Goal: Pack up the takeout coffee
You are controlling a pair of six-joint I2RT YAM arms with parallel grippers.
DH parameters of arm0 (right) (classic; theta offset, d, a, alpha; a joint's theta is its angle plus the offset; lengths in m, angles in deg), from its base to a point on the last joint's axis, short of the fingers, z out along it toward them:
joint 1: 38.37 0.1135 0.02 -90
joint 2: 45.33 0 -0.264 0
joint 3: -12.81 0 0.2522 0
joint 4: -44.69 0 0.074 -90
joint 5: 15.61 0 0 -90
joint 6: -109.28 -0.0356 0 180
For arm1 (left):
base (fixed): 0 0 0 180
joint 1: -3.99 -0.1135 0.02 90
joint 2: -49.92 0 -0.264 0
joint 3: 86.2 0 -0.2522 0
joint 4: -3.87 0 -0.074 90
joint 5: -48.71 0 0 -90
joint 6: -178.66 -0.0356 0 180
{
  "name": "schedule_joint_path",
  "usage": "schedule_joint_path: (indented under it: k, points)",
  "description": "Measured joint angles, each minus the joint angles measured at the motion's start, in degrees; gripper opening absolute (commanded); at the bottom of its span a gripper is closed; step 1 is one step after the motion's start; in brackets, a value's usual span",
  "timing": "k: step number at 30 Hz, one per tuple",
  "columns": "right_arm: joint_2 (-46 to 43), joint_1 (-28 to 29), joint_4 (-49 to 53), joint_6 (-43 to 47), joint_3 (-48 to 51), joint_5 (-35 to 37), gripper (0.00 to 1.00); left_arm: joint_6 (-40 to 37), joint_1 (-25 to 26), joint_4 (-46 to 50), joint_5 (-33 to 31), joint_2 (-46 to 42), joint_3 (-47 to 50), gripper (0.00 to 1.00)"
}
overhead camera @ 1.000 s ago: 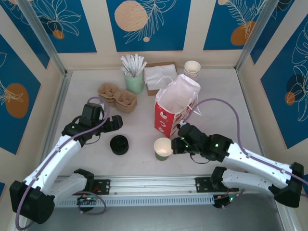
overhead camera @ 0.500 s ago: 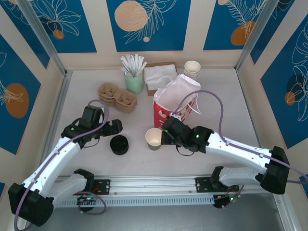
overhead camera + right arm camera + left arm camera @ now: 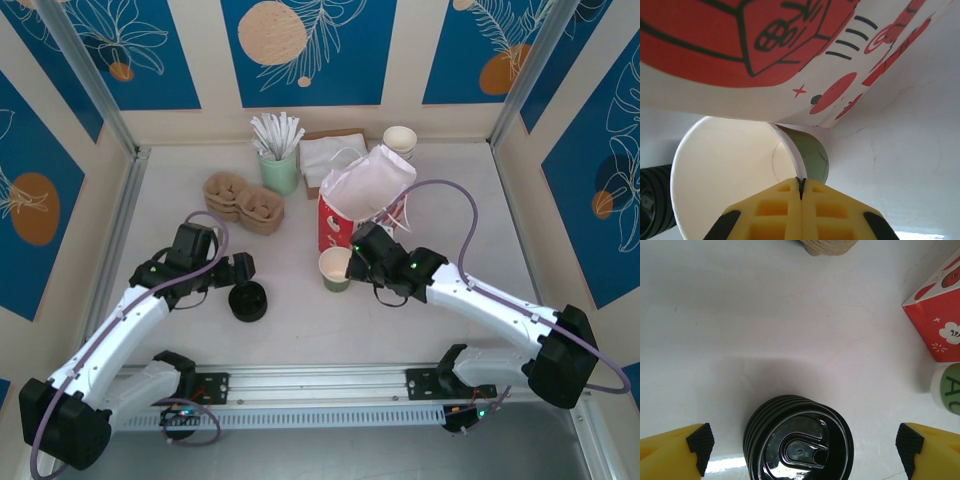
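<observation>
Lidless coffee cup (image 3: 335, 267) has moved back slightly at mid-table, now against the red-and-white bag (image 3: 352, 210). Its rim is pinched in the right gripper (image 3: 353, 264). The left gripper (image 3: 241, 271) is spread above the black lid stack (image 3: 247, 300). Lidding likely comes next.

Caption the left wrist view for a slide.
Open left gripper above the black lid on the white table; red-and-white bag and green paper cup at right.
</observation>
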Motion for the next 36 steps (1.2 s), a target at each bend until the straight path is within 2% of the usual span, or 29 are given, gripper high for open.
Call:
schedule_joint_path:
  k: [5,12,17,23,29,32,36]
  points:
    - [-1.8,-0.6,-0.3,0.6,1.5,-0.6,0.0,0.1,0.0,-0.5,0.4,0.1,0.7,0.95]
    - [-1.6,4.7,-1.7,0.2,2.9,-1.8,0.0,1.5,0.5,-1.0,1.0,0.1,3.0,0.94]
    - [0.4,7.6,-2.6,-1.0,3.1,-2.0,0.0,2.5,1.4,-1.0,1.0,-0.5,3.9,0.88]
    - [2.6,8.6,-3.4,-1.4,3.1,-1.9,0.08,3.9,2.3,0.0,0.9,-1.5,5.3,0.79]
    - [3.4,8.6,-4.5,-1.6,3.1,-2.0,0.16,4.9,3.6,2.0,-0.5,-1.5,5.9,0.66]
    - [3.7,8.6,-4.5,-1.6,3.1,-2.0,0.22,5.4,4.3,2.3,-1.1,-1.0,5.9,0.59]
    - [3.8,8.6,-4.5,-1.8,3.1,-2.0,0.3,5.6,5.4,3.3,-2.3,0.3,5.9,0.53]
